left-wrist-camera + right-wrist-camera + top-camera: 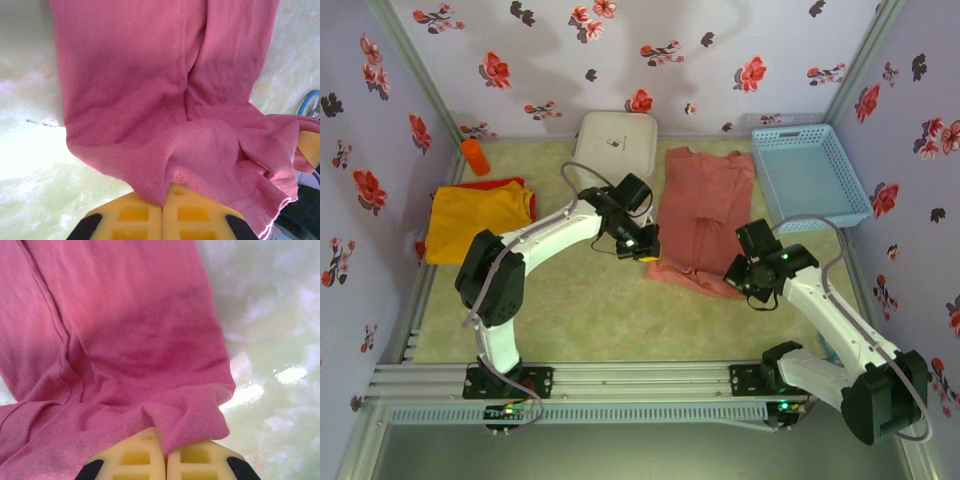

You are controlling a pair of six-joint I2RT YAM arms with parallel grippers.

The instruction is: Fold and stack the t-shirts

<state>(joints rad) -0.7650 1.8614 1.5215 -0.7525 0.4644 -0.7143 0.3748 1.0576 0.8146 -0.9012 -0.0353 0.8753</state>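
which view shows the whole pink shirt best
Top external: the pink shirt lies there nearly whole, top edge to hem. The wrist views give close-ups of its near hem, pinched by the left gripper and the right gripper.

one t-shirt [705, 200] lies between box [615, 140] and basket [810, 175].

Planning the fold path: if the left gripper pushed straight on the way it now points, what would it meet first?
The salmon-pink t-shirt. The left gripper is shut on its hem, and more of that cloth lies straight ahead. How steeply it slopes away is unclear.
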